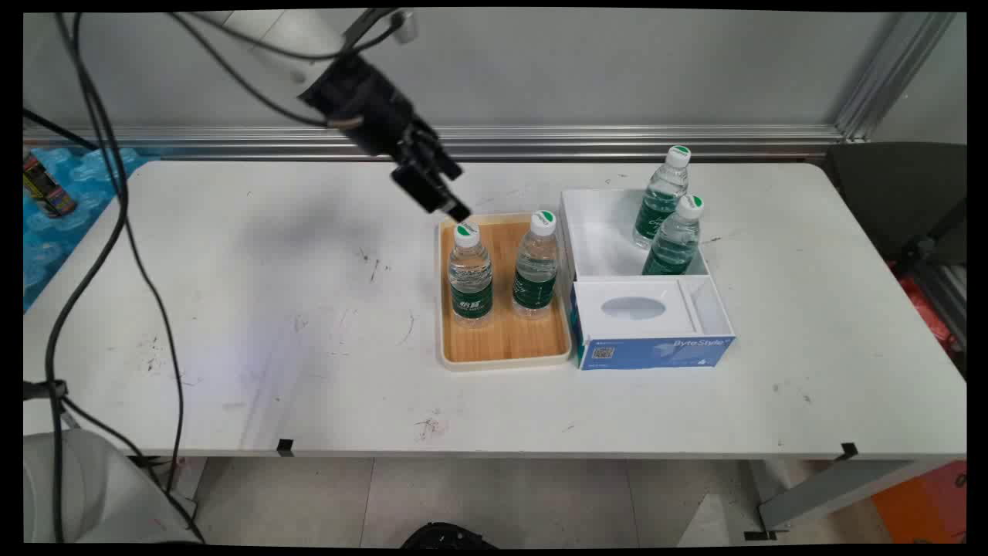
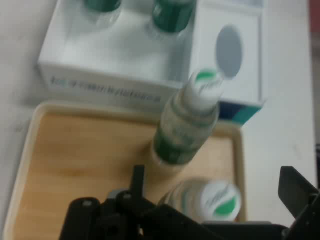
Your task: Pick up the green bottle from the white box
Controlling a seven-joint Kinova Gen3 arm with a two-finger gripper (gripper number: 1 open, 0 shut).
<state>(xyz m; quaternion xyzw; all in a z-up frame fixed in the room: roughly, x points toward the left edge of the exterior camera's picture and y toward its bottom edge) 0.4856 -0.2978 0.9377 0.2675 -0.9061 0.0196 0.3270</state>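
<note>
Lab: aluminium framing [image 1: 872,85], cabled arm [image 1: 293,46]

Hand view is smearing badly: the lettering on the white box [image 2: 150,65] wall isn't resolving, and neither is the print on either bottle label. Top edge is cutting the two bottles in the box [image 2: 172,15] down to their green bases. Gripper [image 2: 215,197] linkage is covering the lower body of the nearer tray bottle [image 2: 217,200]; only its cap and shoulder are showing. The wooden tray [image 2: 75,160] is running off the bottom edge. In the main view, the gripper [image 1: 451,201] fingers are overlapping each other, so the gap between them isn't reading there. The can [image 1: 46,185] at the left edge is showing too small to identify.
</note>
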